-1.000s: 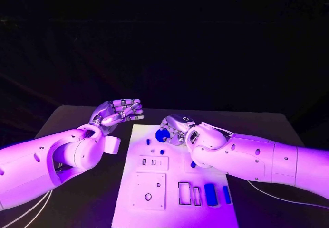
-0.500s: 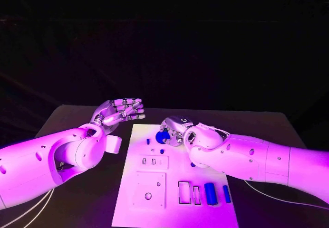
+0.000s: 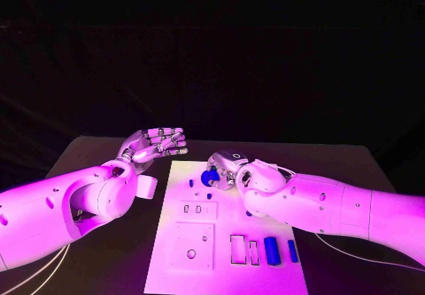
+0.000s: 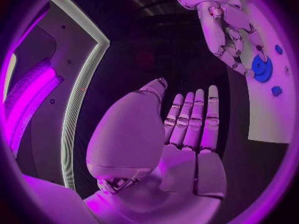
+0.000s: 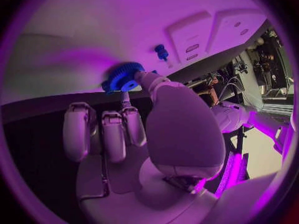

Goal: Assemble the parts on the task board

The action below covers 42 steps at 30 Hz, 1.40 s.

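Observation:
The white task board [image 3: 226, 270] lies in the middle of the table. At its far end my right hand [image 3: 230, 167] pinches a blue gear [image 3: 210, 177] between thumb and a finger, low over the board. The right wrist view shows the gear [image 5: 124, 77] at my fingertips, with a small blue peg [image 5: 161, 51] standing beyond it. My left hand [image 3: 156, 145] is raised off the board's far left corner and holds nothing. In its own wrist view the left hand [image 4: 190, 129] has straight fingers, and the gear [image 4: 261, 68] sits under my right hand [image 4: 224, 32].
Nearer me on the board are two long blue blocks [image 3: 272, 251] [image 3: 292, 251] beside empty slots [image 3: 239, 249]. Two recessed white plates [image 3: 196, 210] [image 3: 192, 246] and a small blue peg [image 3: 191, 182] are on the left side. Black table [image 3: 354, 166] surrounds the board.
My right forearm has shifted slightly to the left while the hand stays on the gear. The left hand has barely moved.

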Tool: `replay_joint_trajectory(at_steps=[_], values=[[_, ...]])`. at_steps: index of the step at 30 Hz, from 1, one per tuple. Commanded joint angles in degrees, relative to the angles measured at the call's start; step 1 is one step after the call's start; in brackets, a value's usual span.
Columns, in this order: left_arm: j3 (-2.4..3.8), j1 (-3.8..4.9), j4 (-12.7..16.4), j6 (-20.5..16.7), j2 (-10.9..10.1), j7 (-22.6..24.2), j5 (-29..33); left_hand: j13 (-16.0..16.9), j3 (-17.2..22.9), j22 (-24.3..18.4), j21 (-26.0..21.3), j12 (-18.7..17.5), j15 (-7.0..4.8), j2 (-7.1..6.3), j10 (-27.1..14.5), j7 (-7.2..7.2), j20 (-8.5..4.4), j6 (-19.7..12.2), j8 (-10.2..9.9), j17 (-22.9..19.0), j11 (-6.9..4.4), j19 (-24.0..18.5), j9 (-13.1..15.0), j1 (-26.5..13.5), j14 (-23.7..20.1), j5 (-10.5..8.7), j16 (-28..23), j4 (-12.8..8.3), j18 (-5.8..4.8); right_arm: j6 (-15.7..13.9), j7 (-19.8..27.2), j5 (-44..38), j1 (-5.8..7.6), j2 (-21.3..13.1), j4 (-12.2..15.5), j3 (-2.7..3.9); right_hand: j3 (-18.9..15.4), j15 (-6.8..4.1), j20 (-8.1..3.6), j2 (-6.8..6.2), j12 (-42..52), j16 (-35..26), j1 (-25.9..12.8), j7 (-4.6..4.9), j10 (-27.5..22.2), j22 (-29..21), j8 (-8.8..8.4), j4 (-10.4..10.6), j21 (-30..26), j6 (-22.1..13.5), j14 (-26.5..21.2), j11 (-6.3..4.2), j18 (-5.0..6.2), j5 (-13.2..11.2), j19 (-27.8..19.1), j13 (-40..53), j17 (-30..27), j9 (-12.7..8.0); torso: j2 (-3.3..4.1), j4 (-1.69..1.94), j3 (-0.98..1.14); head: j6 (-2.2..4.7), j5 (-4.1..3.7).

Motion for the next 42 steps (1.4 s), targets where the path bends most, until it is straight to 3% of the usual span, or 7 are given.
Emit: replay_joint_trajectory(at_steps=[1,4,12,20,30,36,42], values=[[0.05,0.08,0.21,0.83,0.03,0.19,-0.18,-0.03,0.43,-0.09,0.07,-0.24,0.18,-0.15,-0.33,3.13,0.18,-0.40,-0.28,0.11,-0.09,0.10,-0.10,0.25,-0.44,-0.06,-0.36,0.03,0.71,0.73,0.29,0.34,-0.08,0.26,-0.36,-0.03,-2.19,0.86,0.75,-0.55,-1.07,0.02,-0.69,0.66,-1.16,2.85,-2.18,0.03,-0.44,-2.71,4.87,0.61,-0.12,-0.36,-0.18,1.33,10.02,-0.88,0.04,0.05,0.03,0.03,-0.03],[0.05,0.08,0.24,0.75,0.01,0.11,-0.18,-0.03,0.43,-0.09,0.07,-0.24,0.18,-0.15,-0.33,3.13,0.18,-0.40,-0.28,0.11,-0.09,0.10,-0.10,0.25,-0.44,-0.06,-0.36,0.03,0.71,1.06,0.45,0.75,-0.14,0.33,-0.46,-0.05,-4.07,1.06,1.07,-0.09,-1.22,0.03,-1.25,0.77,-1.33,2.75,-2.59,0.53,-0.64,-2.63,4.87,0.78,-0.06,-0.30,-0.27,1.23,10.06,-1.00,0.01,0.05,0.01,-0.01,-0.06],[0.05,0.09,0.25,0.38,-0.06,-0.10,-0.29,-0.04,0.46,-0.10,0.07,-0.25,0.18,-0.17,-0.36,3.15,0.18,-0.42,-0.29,0.13,-0.08,0.09,-0.11,0.25,-0.46,-0.07,-0.39,0.03,0.70,1.48,0.77,1.32,-0.28,0.06,-0.53,-0.07,-4.99,1.03,1.14,0.48,-0.81,0.07,-1.14,0.62,-0.96,2.98,-2.47,0.67,-0.51,-1.77,4.89,0.67,-0.08,-0.22,-0.11,1.77,10.17,-0.93,0.00,-0.02,-0.02,-0.08,-0.11],[0.05,0.09,0.14,-0.10,-0.13,-0.45,-0.31,-0.05,0.61,-0.12,0.06,-0.30,0.20,-0.11,-0.48,3.20,0.19,-0.50,-0.34,0.16,-0.03,0.06,-0.14,0.30,-0.50,-0.05,-0.44,0.01,0.70,1.49,1.31,2.84,-0.35,-0.61,-0.17,-0.08,-4.44,0.86,1.04,1.45,-0.64,0.07,-0.53,0.41,-0.78,3.17,-2.09,0.44,-0.43,-0.47,4.89,0.46,-0.11,-0.18,0.03,2.04,10.17,-0.80,0.00,0.06,0.01,-0.23,-0.10],[0.06,0.08,0.08,-0.52,-0.22,-0.60,-0.31,-0.07,0.97,-0.15,0.06,-0.32,0.24,0.00,-0.64,3.29,0.19,-0.58,-0.41,0.24,0.02,0.03,-0.18,0.57,-0.55,-0.02,-0.53,-0.15,0.70,1.23,0.83,4.19,-0.43,-1.82,0.30,-0.08,-4.35,0.81,1.00,1.59,-0.51,0.07,-0.80,0.35,-0.64,3.15,-1.97,0.59,-0.47,-0.01,4.89,0.41,-0.10,-0.23,0.02,2.20,10.18,-0.76,0.01,0.04,0.02,-0.15,-0.09],[0.05,0.08,-0.05,-0.43,-0.21,-0.61,-0.31,-0.07,1.05,-0.15,0.06,-0.32,0.25,-0.02,-0.67,3.31,0.20,-0.60,-0.42,0.25,0.03,0.02,-0.19,0.65,-0.57,-0.02,-0.56,-0.21,0.70,0.09,0.85,4.88,-0.47,-3.74,1.95,-0.08,-4.38,0.80,0.98,1.58,-0.50,0.06,-0.97,0.34,-0.62,3.16,-1.99,0.69,-0.48,0.03,4.88,0.41,-0.10,-0.26,0.02,2.22,10.14,-0.77,-0.04,0.12,0.08,-0.09,-0.09],[0.05,0.08,-0.25,-0.43,-0.39,-0.59,-0.30,-0.07,1.05,-0.15,0.06,-0.32,0.25,-0.02,-0.67,3.31,0.20,-0.60,-0.42,0.25,0.03,0.02,-0.19,0.65,-0.57,-0.02,-0.56,-0.21,0.70,-4.25,2.25,7.73,-0.24,-7.84,5.81,0.00,-4.72,0.76,0.94,1.30,-0.72,-0.07,-1.63,0.30,-0.80,2.88,-2.15,1.04,-0.79,0.03,4.78,0.38,-0.02,-0.31,-0.17,1.96,9.70,-0.85,-0.13,-0.23,0.10,0.01,0.03]])
